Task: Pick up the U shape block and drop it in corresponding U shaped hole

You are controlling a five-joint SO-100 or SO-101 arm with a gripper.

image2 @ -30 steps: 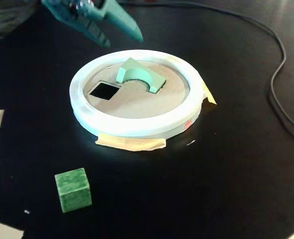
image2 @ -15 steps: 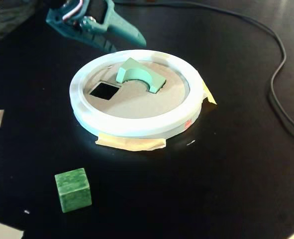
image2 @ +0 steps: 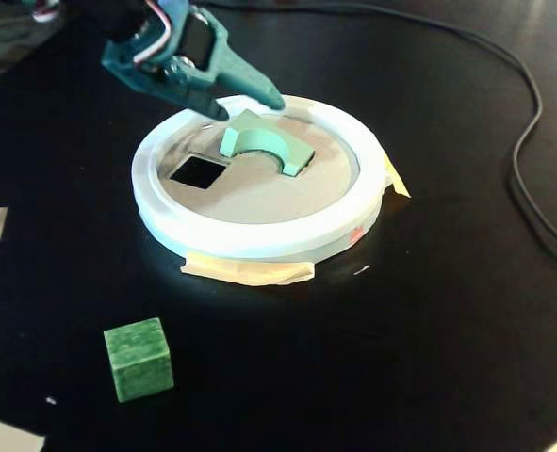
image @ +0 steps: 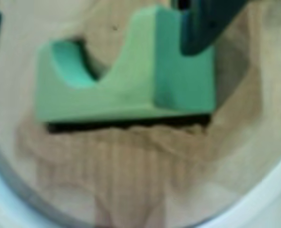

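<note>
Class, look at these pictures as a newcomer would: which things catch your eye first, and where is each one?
The white-rimmed tan disc glows mid-table on black, the pale mint U shape block sticking up out of it beside a dark square cutout. A teal gripper hovers at the block's far end, and a darker green cube sits alone up front.

The wrist view shows the pale green U shape block point(image: 130, 80) resting tilted on the tan disc point(image: 130, 175), a dark gap along its lower edge. A dark gripper finger point(image: 202, 28) sits at its upper right corner.
</note>
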